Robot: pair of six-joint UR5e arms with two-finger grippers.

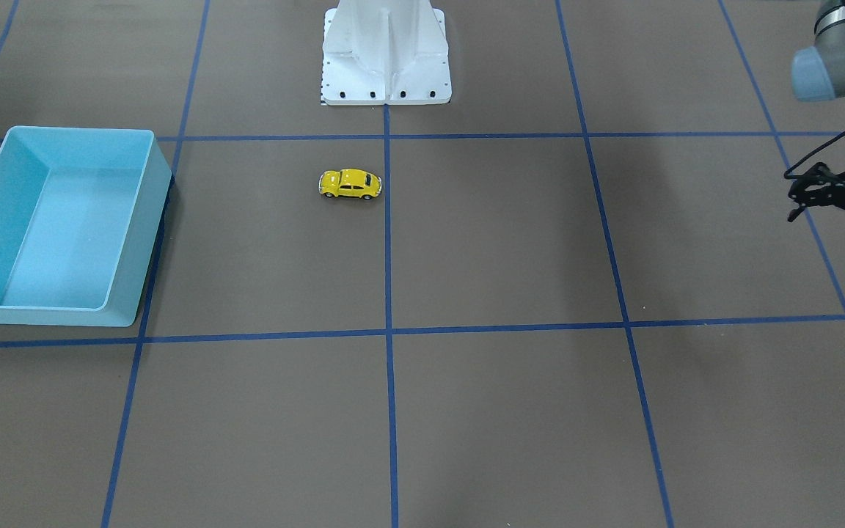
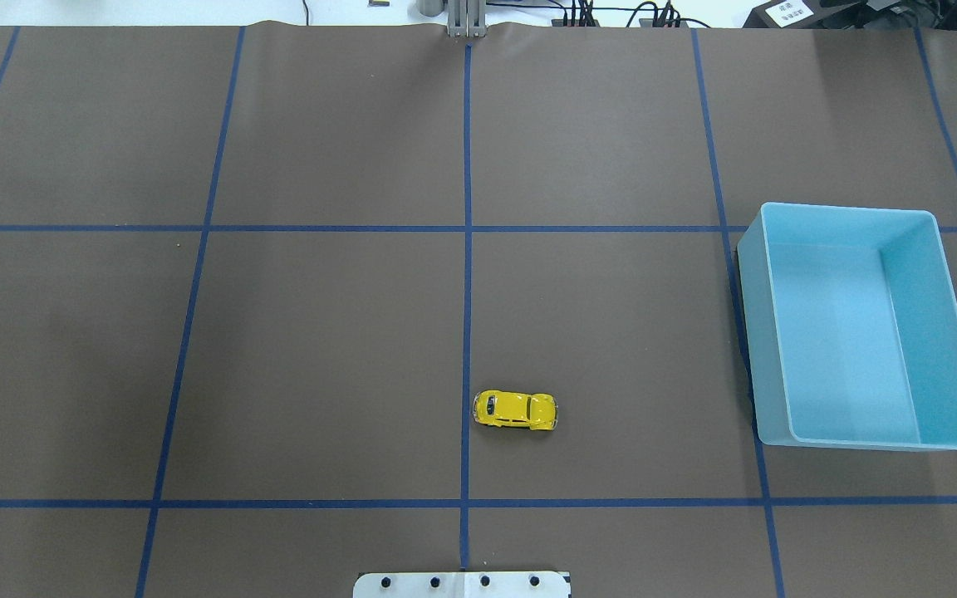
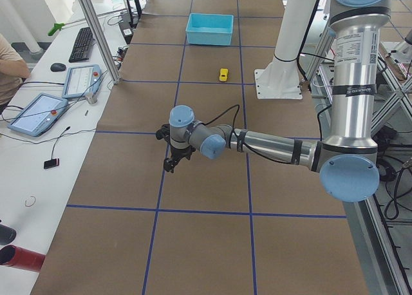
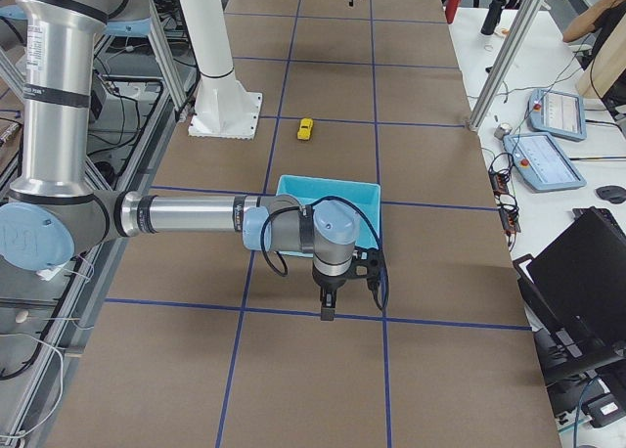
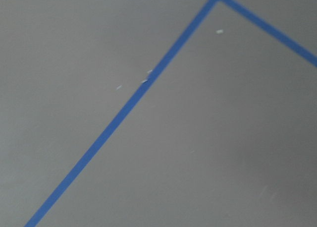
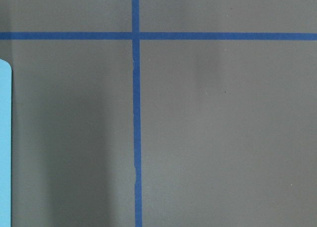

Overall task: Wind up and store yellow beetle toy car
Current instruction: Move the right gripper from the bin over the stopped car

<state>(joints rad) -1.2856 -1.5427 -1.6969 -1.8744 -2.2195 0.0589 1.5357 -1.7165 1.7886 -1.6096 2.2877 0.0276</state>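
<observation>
The yellow beetle toy car (image 1: 350,184) stands on its wheels on the brown table, just in front of the robot's base (image 2: 462,584) and close to the centre blue line; it also shows as the car (image 2: 516,409). Nothing touches it. My left gripper (image 1: 826,229) hovers far off at the table's left end, its fingers spread open and empty. My right gripper (image 4: 328,311) hangs over the table beyond the light blue bin (image 4: 328,184); it shows only in the side view, so I cannot tell whether it is open or shut.
The light blue bin (image 2: 765,332) is empty and sits on the robot's right side, about a grid square from the car. Blue tape lines divide the brown mat. A person's arm, tablets and a keyboard lie on the side desk (image 3: 38,114).
</observation>
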